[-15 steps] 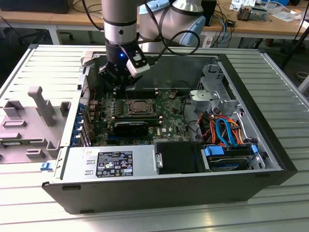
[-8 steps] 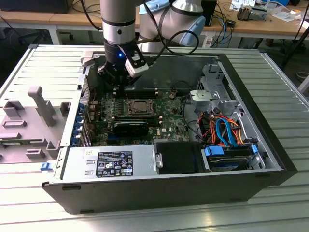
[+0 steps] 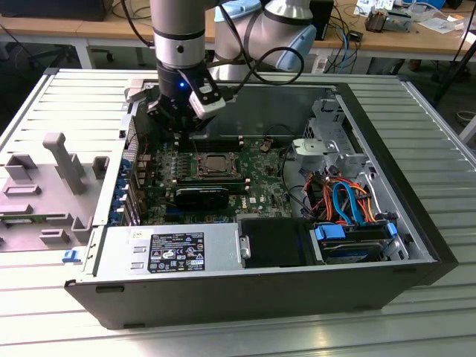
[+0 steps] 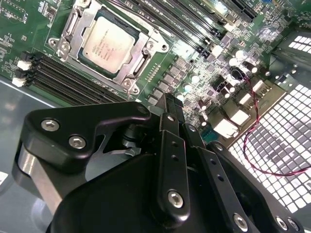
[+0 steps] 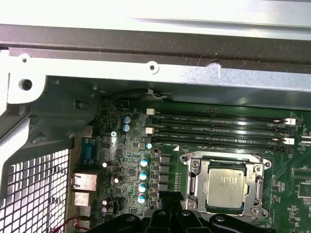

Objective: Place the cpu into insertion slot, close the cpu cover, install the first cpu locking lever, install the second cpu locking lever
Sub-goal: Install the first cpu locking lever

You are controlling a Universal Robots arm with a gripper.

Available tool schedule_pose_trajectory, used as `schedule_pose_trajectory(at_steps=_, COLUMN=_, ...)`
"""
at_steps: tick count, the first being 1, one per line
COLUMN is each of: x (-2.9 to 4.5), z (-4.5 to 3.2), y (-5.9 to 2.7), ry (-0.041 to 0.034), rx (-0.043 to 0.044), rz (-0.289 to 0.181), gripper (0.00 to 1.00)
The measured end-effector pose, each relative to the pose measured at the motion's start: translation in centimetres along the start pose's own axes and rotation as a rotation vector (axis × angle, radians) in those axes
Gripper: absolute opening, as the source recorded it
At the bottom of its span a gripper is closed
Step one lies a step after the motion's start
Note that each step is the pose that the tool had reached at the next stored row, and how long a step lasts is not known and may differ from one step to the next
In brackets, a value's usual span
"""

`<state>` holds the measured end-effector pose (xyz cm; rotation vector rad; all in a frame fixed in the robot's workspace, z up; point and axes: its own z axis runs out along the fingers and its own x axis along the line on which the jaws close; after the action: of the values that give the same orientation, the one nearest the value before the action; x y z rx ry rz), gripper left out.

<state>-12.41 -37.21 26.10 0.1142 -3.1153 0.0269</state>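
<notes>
Computer case (image 3: 223,297) is laid open on the worktop (image 3: 44,331). The motherboard (image 3: 262,195) is seated on its floor. The cpu (image 5: 226,187) is set in the socket, with the cpu cover (image 5: 194,180) laid flat around it and memory slots (image 5: 218,128) just beside. The gripper (image 3: 178,134) is hung over the board, near the socket, toward the exterior view's left. The power supply (image 3: 171,249) is placed along the near wall, with drives (image 3: 357,242) at the exterior view's right.

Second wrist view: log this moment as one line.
cpu: seated, top showing | cpu cover: down around cpu | gripper: shut, empty, above motherboard beside cpu cover
</notes>
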Motion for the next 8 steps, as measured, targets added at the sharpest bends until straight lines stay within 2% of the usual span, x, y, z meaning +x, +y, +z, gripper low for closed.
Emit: schedule_pose_trajectory(at_steps=8, x=0.28, z=0.01, y=0.02, ry=0.0, rx=0.0, rz=0.0, gripper=0.11)
